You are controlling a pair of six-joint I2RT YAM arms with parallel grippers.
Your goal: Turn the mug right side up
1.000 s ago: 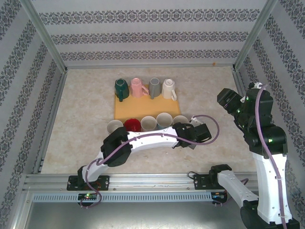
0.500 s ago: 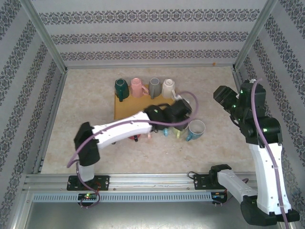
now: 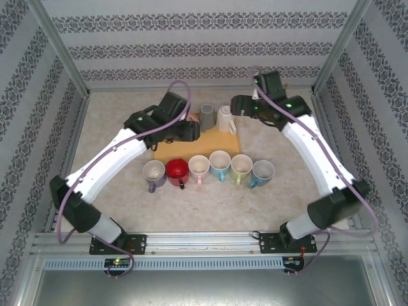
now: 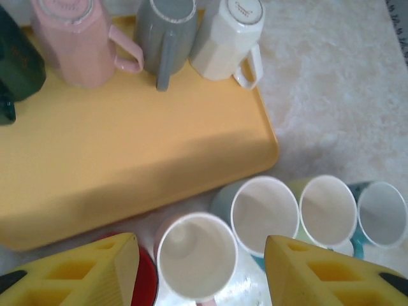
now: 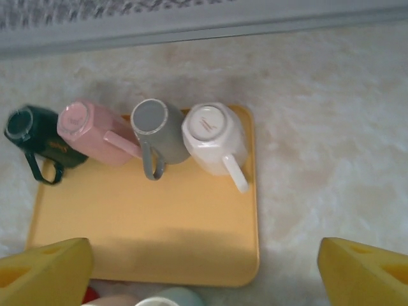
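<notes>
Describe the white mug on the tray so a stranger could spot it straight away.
Find the yellow tray on the table. Four mugs sit upside down along its far edge. Yours is the white mug at the right end, beside the grey mug; no other there is white.

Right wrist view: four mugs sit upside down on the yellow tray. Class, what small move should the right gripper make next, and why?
Probably lower the right gripper toward the white mug. Its jaws stand wide open and empty, and that mug, base up at the right end of the tray, lies nearest that arm.
</notes>
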